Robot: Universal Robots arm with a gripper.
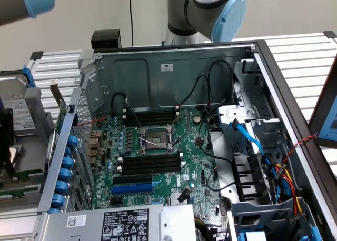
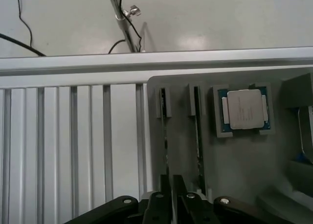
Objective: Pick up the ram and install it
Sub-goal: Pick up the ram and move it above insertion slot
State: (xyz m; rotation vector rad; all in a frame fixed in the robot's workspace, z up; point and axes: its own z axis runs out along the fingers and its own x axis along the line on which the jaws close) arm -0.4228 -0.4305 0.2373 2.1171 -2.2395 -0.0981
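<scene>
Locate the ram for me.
Wrist view: the narrow green ram stick stands edgewise in the grey tray, in the slot farther from the square silver processor.

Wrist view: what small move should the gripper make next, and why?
Probably ease straight down onto the thin green ram stick standing on edge in the grey holder, the one farther from the square silver processor. The black gripper lines up over that stick, and whether it grips it yet cannot be told.

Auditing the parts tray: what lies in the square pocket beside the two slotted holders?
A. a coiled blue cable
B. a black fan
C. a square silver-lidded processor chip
C: the square silver-lidded processor chip lies flat in a pocket of the grey plastic tray.
</scene>
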